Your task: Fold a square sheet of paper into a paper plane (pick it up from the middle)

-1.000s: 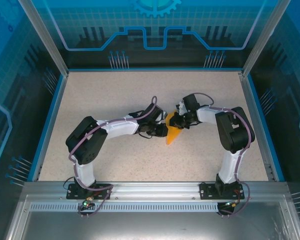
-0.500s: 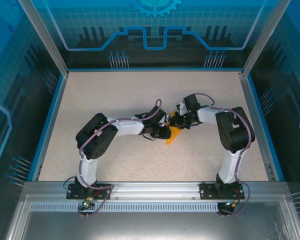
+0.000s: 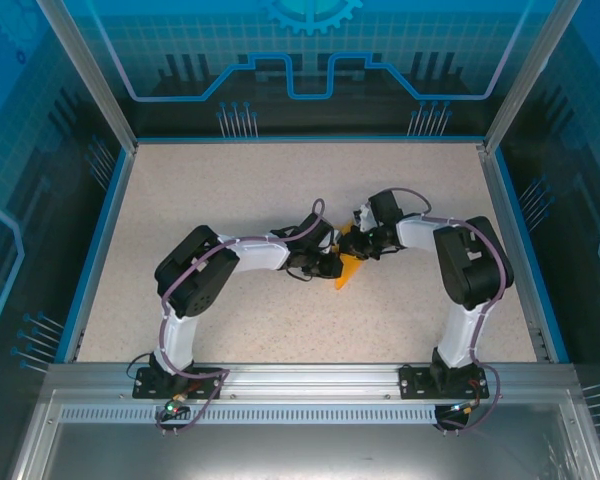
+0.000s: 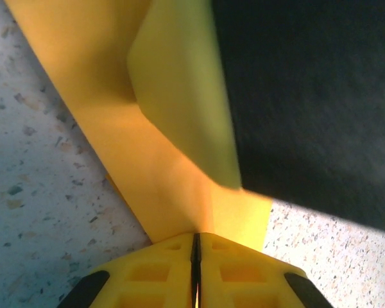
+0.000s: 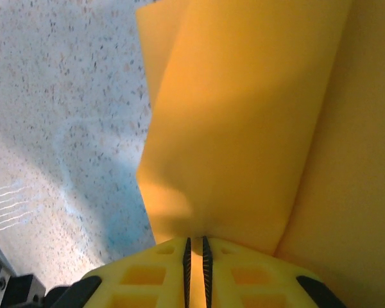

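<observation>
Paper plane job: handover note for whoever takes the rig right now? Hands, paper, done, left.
Left hand: shut on the folded paper, pinching one edge.
Right hand: slightly open at the same paper on the opposite side.
Paper: middle of the table, between both hands; cannot tell whether it rests on the surface or is lifted.
Done: sheet folded into layered flaps, tapering to a point toward the near edge.
Left: no finished plane shape evident; likely more folds and creasing, then release.

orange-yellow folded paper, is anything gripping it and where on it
The left gripper pinches the orange-yellow folded sheet of paper at its narrow folded end; the right gripper is slightly open at the edge of a folded flap.
</observation>
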### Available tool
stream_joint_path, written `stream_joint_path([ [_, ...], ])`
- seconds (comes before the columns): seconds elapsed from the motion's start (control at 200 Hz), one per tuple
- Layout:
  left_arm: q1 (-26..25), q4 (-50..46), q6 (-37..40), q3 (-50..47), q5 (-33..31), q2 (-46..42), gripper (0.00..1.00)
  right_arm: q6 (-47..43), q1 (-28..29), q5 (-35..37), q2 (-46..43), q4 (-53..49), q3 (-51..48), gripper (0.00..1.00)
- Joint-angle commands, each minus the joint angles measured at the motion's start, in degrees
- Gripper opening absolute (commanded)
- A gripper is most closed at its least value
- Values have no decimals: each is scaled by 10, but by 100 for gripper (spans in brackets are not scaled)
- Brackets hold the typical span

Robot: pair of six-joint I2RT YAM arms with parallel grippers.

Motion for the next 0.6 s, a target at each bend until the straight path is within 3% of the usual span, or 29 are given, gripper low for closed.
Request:
stream_joint_path([
  [0.0,-3,-30,18,-9,-28,44,10,31,-1,-30,-33,19,-23,16],
  [0.25,-4,-27,20,-16,-29,48,9,65,13,-41,-12,61,-51,14],
  [0.595,-4,-74,46,-14,-58,47,7,18,9,63,15,-7,-11,13],
])
